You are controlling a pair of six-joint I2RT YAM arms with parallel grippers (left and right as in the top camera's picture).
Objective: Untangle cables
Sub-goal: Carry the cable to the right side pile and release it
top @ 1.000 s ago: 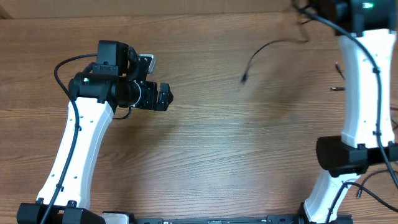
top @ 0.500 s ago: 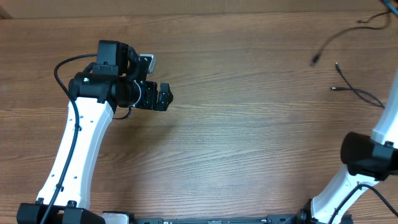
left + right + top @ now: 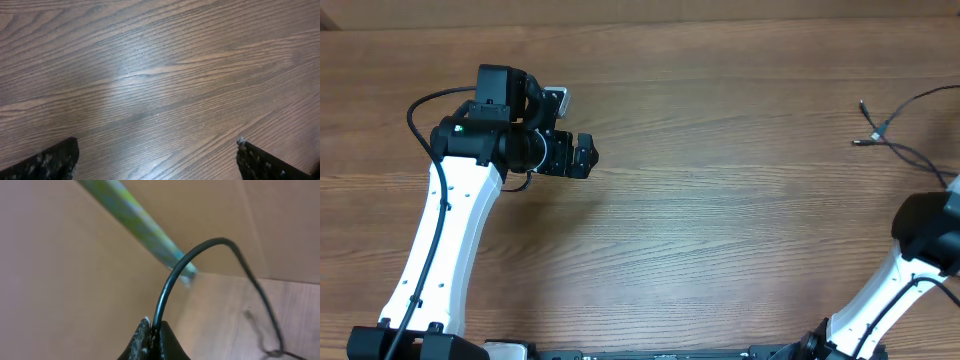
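Thin black cables (image 3: 892, 142) lie tangled at the table's far right, their small plug ends pointing left, and one strand runs off the right edge. My right gripper (image 3: 156, 330) is outside the overhead view. In the right wrist view it is shut on a black cable (image 3: 172, 275), which arches up from the jaws and drops away to the lower right. My left gripper (image 3: 588, 155) hovers over the left half of the table, far from the cables. Its fingers (image 3: 50, 162) stand wide open with only bare wood between them.
The wooden table (image 3: 720, 220) spans the overhead view. The right arm's lower link (image 3: 930, 235) stands at the right edge. Behind the held cable, the right wrist view shows a brown wall with a greenish strip (image 3: 145, 220).
The right arm has swung right and out of the overhead view, dragging its cable and loose plug end from mid-table to the far right. The left arm has not moved.
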